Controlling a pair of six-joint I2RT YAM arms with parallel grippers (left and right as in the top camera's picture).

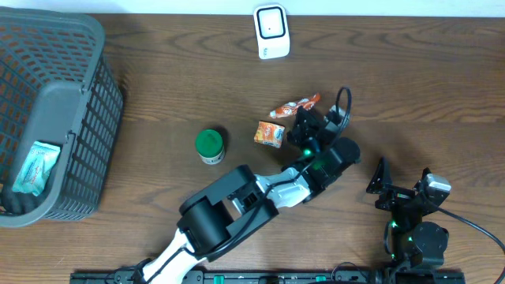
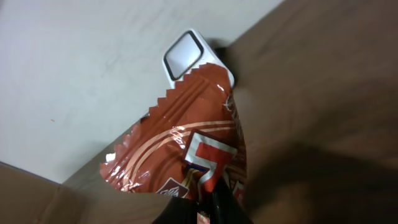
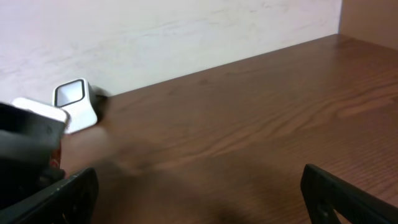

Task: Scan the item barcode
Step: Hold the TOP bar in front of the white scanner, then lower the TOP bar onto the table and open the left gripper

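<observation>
Beside left pincer pinching snack packet: carton, green jar; right pincer spread.

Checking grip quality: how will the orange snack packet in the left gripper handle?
The snack packet looks thin and glossy, so probably light and slippery. Pinched at one edge by the left gripper, it curves and creases, so it will likely flop rather than stay flat.

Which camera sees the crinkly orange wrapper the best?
The left wrist view: the wrapper fills the middle, big and close, pinched in the left gripper. Overhead, the wrapper looks tiny, by the gripper. The right wrist view shows at most an orange sliver at its left edge.
</observation>
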